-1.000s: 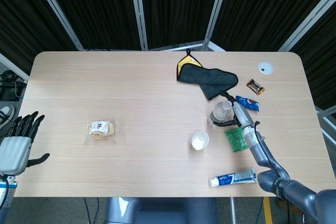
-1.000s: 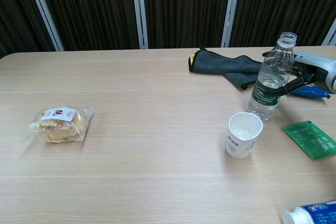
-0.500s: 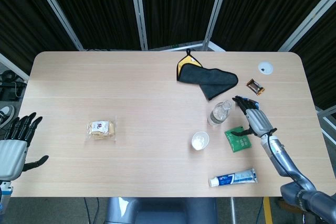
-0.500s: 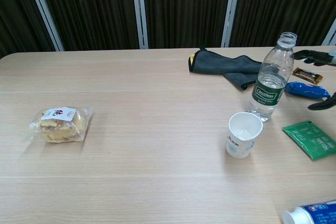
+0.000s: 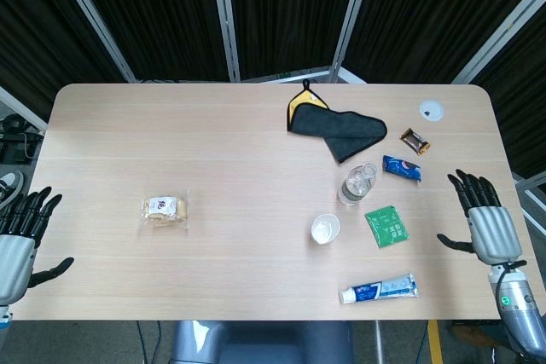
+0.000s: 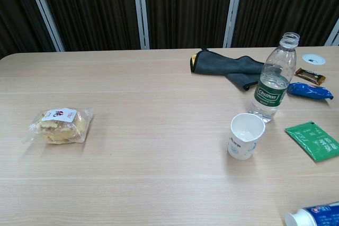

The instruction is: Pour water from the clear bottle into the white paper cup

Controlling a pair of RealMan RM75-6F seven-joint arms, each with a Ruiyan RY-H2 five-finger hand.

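The clear bottle point(image 5: 357, 183) point(image 6: 273, 80) stands upright and uncapped on the table, with a green label and nobody holding it. The white paper cup point(image 5: 325, 228) point(image 6: 245, 135) stands upright just in front of it, a little to the left. My right hand point(image 5: 485, 222) hovers open at the table's right edge, well away from the bottle. My left hand point(image 5: 19, 239) is open beyond the table's left edge. Neither hand shows in the chest view.
A dark cloth point(image 5: 334, 129) lies behind the bottle. A green packet point(image 5: 388, 225), a blue wrapper point(image 5: 402, 168), a brown snack bar point(image 5: 415, 140) and a white disc point(image 5: 432, 109) lie to the right. A toothpaste tube point(image 5: 379, 288) lies near the front edge; a bagged bun point(image 5: 165, 210) lies at left.
My right hand let go of the bottle and drew back to the table's right edge. The bottle stays standing where it was. The left hand rose slightly.
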